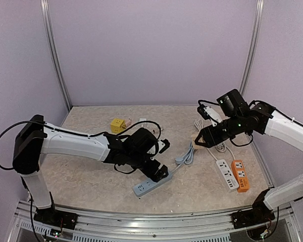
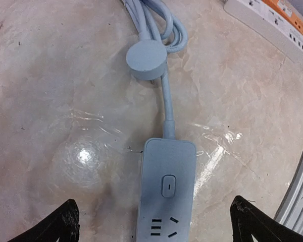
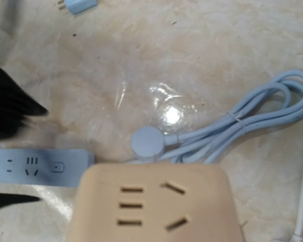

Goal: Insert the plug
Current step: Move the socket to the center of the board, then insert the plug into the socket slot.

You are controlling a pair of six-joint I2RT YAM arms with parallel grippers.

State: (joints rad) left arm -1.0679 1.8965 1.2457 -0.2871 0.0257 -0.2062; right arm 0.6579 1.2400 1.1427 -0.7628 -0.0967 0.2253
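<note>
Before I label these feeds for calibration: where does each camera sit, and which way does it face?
Top external: above and behind the bases, looking down over the table; both arms, left tool and right tool show.
Left wrist: on the left arm, looking down on the blue power strip; its black fingertips show.
Right wrist: on the right arm, looking down past the held beige socket block; own fingers hidden.
Shared: both wrist views show that strip and round plug.

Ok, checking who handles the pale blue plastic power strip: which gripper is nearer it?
Left. The left gripper hangs open directly over the power strip; the right gripper is off to its right, gripping a beige plastic socket cube.
</note>
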